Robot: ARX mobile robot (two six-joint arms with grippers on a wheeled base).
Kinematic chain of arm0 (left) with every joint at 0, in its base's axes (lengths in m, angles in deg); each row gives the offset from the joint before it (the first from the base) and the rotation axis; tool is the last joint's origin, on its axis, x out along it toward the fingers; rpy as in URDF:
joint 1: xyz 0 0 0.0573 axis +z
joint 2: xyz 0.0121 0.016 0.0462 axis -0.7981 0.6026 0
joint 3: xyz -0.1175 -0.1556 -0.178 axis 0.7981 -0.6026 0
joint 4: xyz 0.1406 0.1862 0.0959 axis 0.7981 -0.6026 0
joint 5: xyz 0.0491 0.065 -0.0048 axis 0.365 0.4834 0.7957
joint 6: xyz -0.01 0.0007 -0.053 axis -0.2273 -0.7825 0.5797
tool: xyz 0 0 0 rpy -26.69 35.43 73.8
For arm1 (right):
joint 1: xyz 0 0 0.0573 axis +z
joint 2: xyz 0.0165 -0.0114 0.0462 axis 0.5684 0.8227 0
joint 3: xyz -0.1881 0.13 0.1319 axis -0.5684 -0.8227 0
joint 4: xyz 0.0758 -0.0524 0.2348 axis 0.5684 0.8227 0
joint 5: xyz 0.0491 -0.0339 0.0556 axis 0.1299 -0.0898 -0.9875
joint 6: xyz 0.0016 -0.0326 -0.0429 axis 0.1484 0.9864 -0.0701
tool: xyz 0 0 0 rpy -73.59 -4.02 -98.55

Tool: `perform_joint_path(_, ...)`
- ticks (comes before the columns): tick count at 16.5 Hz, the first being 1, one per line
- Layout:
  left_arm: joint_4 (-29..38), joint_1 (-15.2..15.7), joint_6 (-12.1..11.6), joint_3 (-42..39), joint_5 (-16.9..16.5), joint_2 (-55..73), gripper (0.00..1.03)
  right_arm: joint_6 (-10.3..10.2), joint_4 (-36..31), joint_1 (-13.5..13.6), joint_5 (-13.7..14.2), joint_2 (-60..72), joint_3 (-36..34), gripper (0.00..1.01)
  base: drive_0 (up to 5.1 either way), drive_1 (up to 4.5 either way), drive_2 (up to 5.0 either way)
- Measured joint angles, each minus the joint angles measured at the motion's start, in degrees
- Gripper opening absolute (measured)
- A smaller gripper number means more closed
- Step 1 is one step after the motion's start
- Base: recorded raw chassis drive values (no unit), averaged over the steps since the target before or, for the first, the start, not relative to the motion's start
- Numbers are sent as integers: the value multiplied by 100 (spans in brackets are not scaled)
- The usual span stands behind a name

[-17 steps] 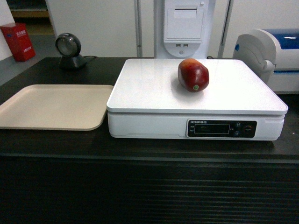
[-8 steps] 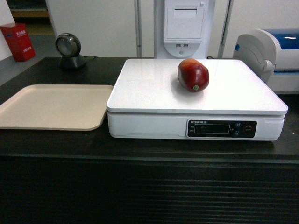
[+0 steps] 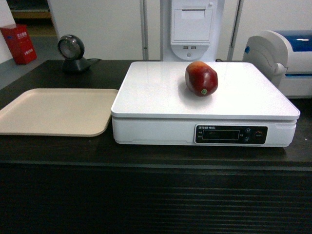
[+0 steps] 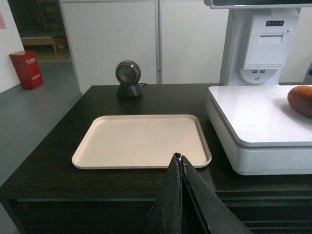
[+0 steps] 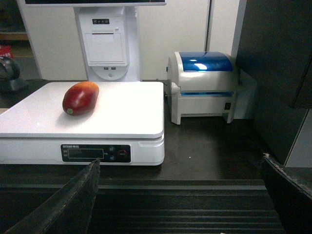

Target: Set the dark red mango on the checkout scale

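The dark red mango lies on the white platform of the scale, towards its back, with its green stem spot facing front. The right wrist view shows the same mango on the scale. The scale stands on the black checkout counter with its ribbed front. My left gripper is shut with nothing in it, held in front of the counter near the tray's front edge. My right gripper is open and empty, held back in front of the ribbed panel. No gripper shows in the head view.
A beige tray lies left of the scale. A round black scanner stands at the back left. A white and blue printer sits at the right, and a white terminal post rises behind the scale. A red box stands on the floor.
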Motion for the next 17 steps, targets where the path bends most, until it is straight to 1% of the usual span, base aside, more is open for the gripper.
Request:
perform_joint_path(5,-669,0,0,0,-2,-662,2,0,0,0,0,0,0,98,0,0,0)
perform_joint_path(10,-1158,0,0,2,-4,-1110,2,0,0,0,0,0,0,98,0,0,0)
perform_joint_path(11,-1932,0,0,4,-4,-1626,2,0,0,0,0,0,0,98,0,0,0)
perform_joint_path(12,-2017,0,0,4,-9,-2013,2,2,2,0,0,0,0,98,0,0,0)
perform_joint_path(15,-2114,0,0,4,-4,-2002,2,0,-2,0,0,0,0,98,0,0,0)
perform_joint_path(16,-2094,0,4,4,-4,-2002,3,0,-2,0,0,0,0,98,0,0,0)
perform_joint_path(17,-2092,0,0,4,-2,-2000,14,0,-2,0,0,0,0,98,0,0,0)
